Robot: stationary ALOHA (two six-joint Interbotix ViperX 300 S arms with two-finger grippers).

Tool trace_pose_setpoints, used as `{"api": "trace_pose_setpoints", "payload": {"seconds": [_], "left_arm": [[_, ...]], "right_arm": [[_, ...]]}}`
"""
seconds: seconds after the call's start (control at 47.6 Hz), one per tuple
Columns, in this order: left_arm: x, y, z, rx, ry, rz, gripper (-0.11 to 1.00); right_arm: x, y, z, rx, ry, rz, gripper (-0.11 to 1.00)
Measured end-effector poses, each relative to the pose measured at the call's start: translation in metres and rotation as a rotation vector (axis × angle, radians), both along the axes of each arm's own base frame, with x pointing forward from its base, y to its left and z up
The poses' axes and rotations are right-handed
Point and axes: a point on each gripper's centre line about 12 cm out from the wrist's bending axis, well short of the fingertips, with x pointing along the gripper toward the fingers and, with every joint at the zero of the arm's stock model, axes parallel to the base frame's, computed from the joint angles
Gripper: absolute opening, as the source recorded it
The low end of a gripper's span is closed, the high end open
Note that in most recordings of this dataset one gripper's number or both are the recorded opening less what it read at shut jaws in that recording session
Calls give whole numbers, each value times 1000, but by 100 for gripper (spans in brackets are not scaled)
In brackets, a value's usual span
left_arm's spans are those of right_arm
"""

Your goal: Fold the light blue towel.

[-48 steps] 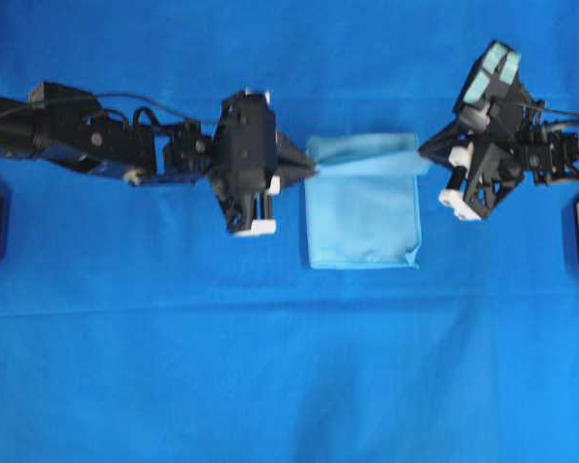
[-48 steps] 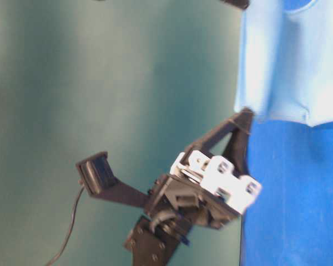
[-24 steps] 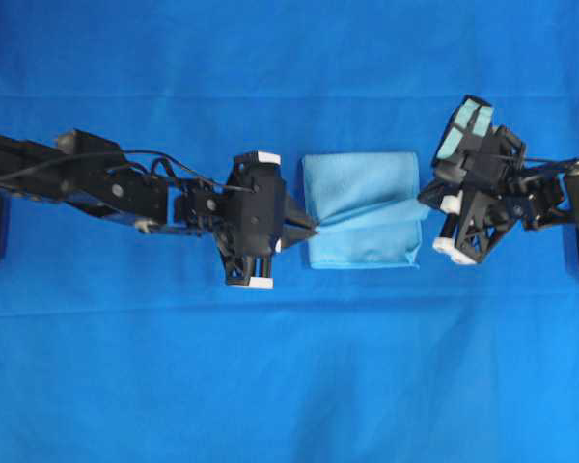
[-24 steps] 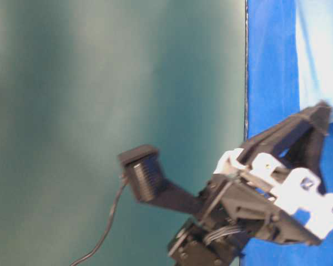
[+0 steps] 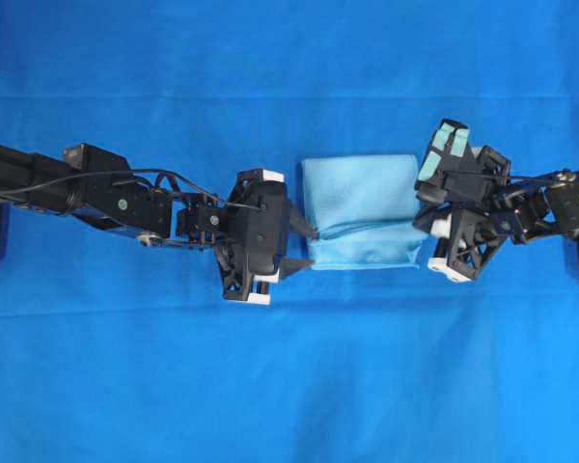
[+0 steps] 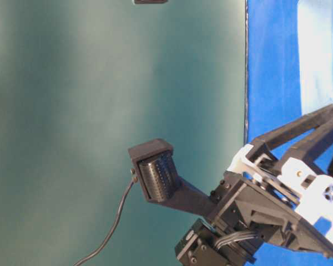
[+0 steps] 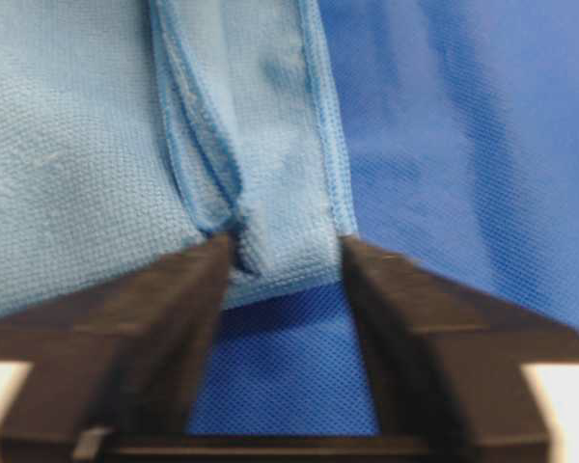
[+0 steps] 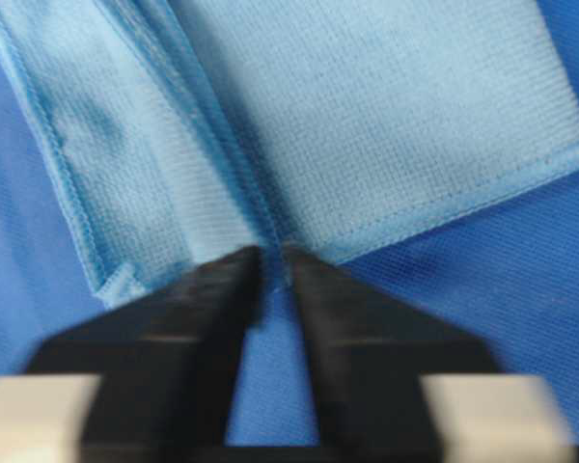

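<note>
The light blue towel (image 5: 362, 207) lies folded flat as a rectangle on the table, between the two arms. My left gripper (image 5: 304, 248) is at its left edge, near the front corner. In the left wrist view that gripper (image 7: 288, 249) stands open, with the towel's (image 7: 77, 145) folded hem loose between its tips. My right gripper (image 5: 423, 236) is at the towel's right edge. Seen from the right wrist, this gripper (image 8: 275, 256) has its jaws a narrow gap apart, tips at the towel's (image 8: 386, 116) layered edge and blurred. The table-level view catches a strip of the towel (image 6: 319, 55).
A dark royal-blue table cloth (image 5: 289, 386) covers the whole table. Both arms reach in low from the left and right sides. In the table-level view a black arm (image 6: 255, 205) with its wrist camera fills the lower right.
Both grippers carried the towel's raised edge toward the front and down onto the lower layer. The towel now lies flat and shorter. Both sets of jaws have parted.
</note>
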Motion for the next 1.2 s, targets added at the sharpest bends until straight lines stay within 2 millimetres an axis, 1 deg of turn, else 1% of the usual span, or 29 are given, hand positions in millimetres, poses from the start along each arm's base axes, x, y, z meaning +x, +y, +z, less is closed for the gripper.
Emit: {"api": "trace_pose_setpoints", "payload": {"seconds": [0.042,0.063,0.105,0.126,0.252,0.336,0.399,0.483,0.63,0.693,0.777,0.882,0.987,1.071,1.196], "left_arm": [[1,0,1,0,-3,0,63],[0,0,0,0,0,0,65],[0,0,0,0,0,0,67],[0,0,0,-1,0,1,67],[0,0,1,4,4,-3,65],[-1,0,8,3,1,-3,65],[-3,0,19,4,-6,-4,65],[-7,0,41,4,-25,-6,65],[-20,0,79,13,-56,-15,65],[-29,0,97,20,-84,-20,65],[-41,1,115,20,-122,-20,65],[-61,1,133,24,-167,-24,65],[-84,3,149,24,-214,-23,65],[-104,3,158,23,-251,-22,65],[-135,6,168,13,-317,-11,65]], "right_arm": [[1,1,0,-1,0,2,53],[1,2,1,1,-2,4,57],[2,3,2,-1,-4,11,65],[2,3,1,-3,-2,13,68],[3,6,5,-8,-7,18,63],[4,8,14,-17,-27,26,63],[3,10,23,-29,-43,34,63],[1,12,39,-43,-75,35,63],[-11,10,74,-88,-136,14,63],[-18,6,87,-108,-167,3,63],[-29,0,108,-143,-230,-8,63],[-44,-5,128,-179,-306,-14,63],[-64,-11,150,-210,-402,-30,63],[-76,-14,160,-231,-452,-36,63],[-91,-18,161,-257,-491,-32,62]]}}
